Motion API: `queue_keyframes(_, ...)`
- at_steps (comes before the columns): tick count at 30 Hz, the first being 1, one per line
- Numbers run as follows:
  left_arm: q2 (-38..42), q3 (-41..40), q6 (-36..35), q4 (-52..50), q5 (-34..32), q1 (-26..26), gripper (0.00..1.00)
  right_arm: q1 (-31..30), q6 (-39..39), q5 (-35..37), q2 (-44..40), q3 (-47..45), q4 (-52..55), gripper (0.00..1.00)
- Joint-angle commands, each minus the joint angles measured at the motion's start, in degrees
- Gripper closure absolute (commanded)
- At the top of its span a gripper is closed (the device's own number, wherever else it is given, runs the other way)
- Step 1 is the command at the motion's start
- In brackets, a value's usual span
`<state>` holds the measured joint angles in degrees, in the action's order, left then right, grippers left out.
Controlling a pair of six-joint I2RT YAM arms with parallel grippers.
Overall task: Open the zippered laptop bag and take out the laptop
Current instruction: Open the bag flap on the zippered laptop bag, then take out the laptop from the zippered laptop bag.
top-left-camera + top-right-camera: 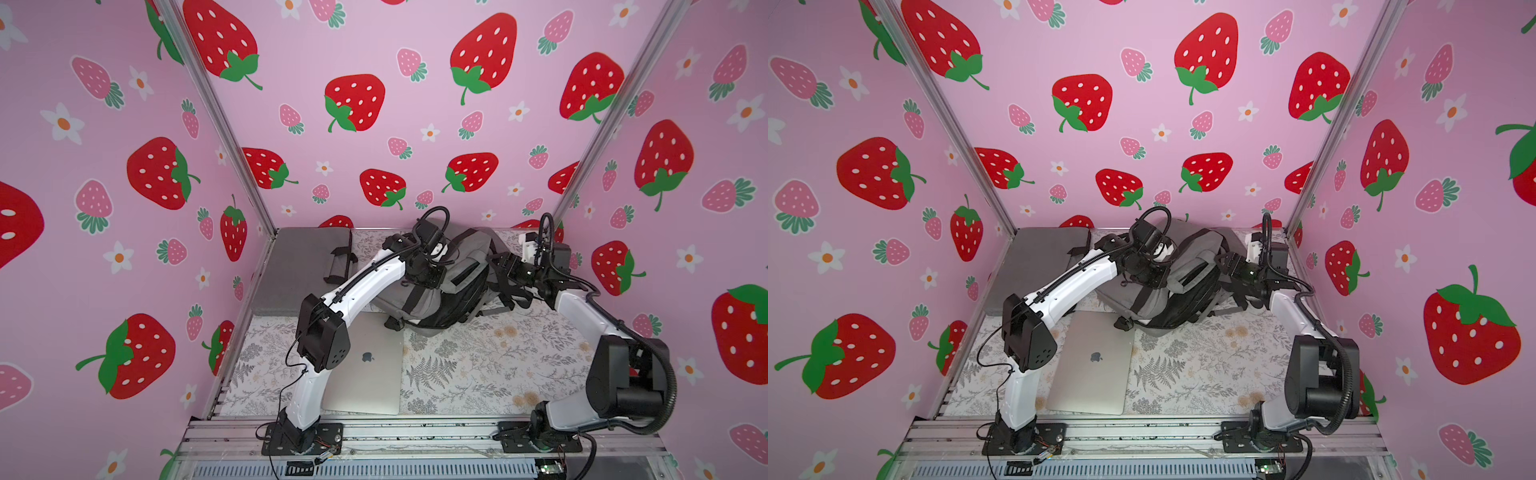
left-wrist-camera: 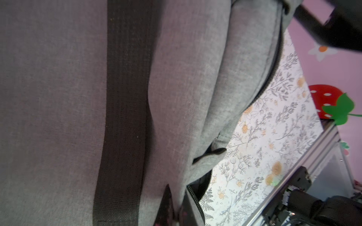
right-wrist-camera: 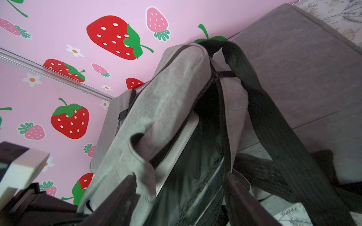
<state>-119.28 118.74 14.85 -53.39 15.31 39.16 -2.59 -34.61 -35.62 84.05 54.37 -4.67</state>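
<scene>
The grey laptop bag [image 1: 453, 286] [image 1: 1187, 286], a backpack with black straps, stands slumped at the back middle of the table. Its main zip [image 3: 176, 135] is parted, and a pale flat laptop edge [image 3: 176, 156] shows inside the dark lining. My left gripper [image 1: 426, 278] [image 2: 176, 211] is shut on a fold of the bag's grey fabric beside a black strap [image 2: 123, 117]. My right gripper [image 1: 498, 262] [image 1: 1224, 261] [image 3: 180, 205] is open at the bag's mouth. One of its dark fingers [image 3: 117, 199] lies outside the grey flap, the other against the far rim.
A silver Apple laptop [image 1: 370, 365] [image 1: 1096, 365] lies flat near the front, partly under my left arm. A grey sleeve [image 1: 303, 266] with a black handle rests at the back left. Pink strawberry walls close in three sides. An aluminium rail [image 1: 415, 432] runs along the front.
</scene>
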Motion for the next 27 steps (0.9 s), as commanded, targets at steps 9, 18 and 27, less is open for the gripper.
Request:
queue_keyframes(9,1.45,7.67,6.20,6.36,12.44,-2.59,1.00,-3.90,-18.32,-4.98,-0.85,-13.04,-20.08,0.33)
queue_keyframes(18,1.51,10.30,6.34,5.92,13.33,-2.76,1.00,-8.95,-28.72,-6.31,11.56,-10.03,-34.41,0.53)
queue_keyframes(27,1.77,10.11,6.33,6.52,14.57,-2.77,1.00,-12.82,-26.34,-5.57,19.70,-1.88,-28.98,0.54)
